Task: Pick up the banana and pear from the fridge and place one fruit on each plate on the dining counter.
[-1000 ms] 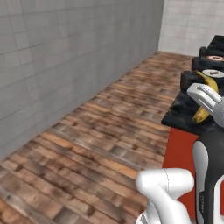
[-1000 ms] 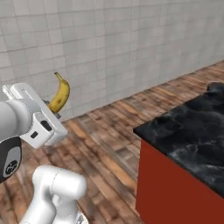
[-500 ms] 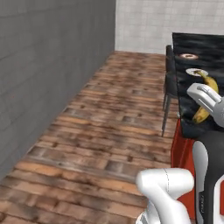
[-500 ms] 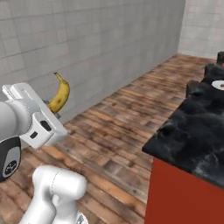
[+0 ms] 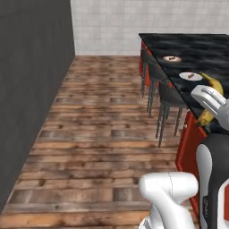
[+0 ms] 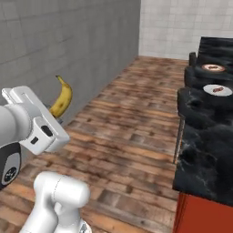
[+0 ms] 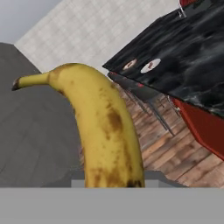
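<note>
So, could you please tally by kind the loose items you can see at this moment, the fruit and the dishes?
Banana, held in the shut jaws: 1
Plates on the dining counter, a near plate and a far plate, each bearing a brown morsel: 2
Total: 3

No readable text, label, brand, number or sign stands on anything here (the small dark mark low on the robot's white arm (image 5: 206, 202) in the left base view is too blurred to make out, and the round emblem on its dark joint in the right base view likewise).
</note>
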